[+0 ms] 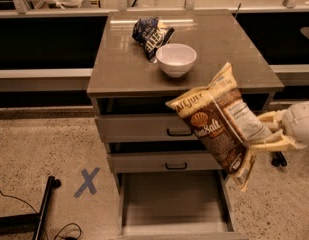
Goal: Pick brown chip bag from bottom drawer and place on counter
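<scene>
The brown chip bag (218, 126) hangs tilted in the air in front of the cabinet's right side, its top end above the counter's front edge. My gripper (260, 132) comes in from the right and is shut on the bag's right edge. The bottom drawer (173, 202) stands pulled open below, its grey floor bare. The counter (124, 59) is the cabinet's flat grey-brown top.
A white bowl (176, 59) and a dark blue chip bag (150, 33) sit on the counter's middle and back. The two upper drawers (144, 128) with black handles are nearly shut. A blue tape X (87, 182) marks the floor at left, near a black stand leg (44, 209).
</scene>
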Motion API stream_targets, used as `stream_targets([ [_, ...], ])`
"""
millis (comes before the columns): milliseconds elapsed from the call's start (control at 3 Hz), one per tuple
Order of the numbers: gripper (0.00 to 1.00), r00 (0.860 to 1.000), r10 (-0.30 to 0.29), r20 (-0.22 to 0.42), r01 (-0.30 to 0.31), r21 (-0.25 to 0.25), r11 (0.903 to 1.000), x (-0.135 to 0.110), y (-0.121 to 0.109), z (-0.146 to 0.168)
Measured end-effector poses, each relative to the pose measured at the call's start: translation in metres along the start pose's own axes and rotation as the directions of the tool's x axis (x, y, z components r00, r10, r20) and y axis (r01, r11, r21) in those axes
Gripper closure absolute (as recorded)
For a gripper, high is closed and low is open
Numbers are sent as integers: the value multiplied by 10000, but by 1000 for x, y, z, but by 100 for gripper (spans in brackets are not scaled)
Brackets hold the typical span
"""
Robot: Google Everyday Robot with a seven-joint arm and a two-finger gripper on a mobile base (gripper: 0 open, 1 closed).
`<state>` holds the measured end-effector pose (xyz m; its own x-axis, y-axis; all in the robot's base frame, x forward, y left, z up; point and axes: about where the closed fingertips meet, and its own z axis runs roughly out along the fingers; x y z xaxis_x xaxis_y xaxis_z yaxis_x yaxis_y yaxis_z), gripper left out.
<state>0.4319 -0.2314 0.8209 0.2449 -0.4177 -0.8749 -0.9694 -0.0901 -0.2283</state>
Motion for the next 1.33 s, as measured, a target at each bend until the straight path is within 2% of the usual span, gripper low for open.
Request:
stream_targets([
  [333, 100, 9998, -64, -210, 71, 316, 9995, -28, -44, -18],
  [667, 100, 9982, 313, -509, -260, 1026, 9944, -56, -98, -38],
  [1000, 100, 9918, 1084, -680, -958, 1671, 9813, -72, -146, -51],
  [1333, 100, 9705, 2320, -648, -2081, 2597, 9430, -63, -178, -71],
])
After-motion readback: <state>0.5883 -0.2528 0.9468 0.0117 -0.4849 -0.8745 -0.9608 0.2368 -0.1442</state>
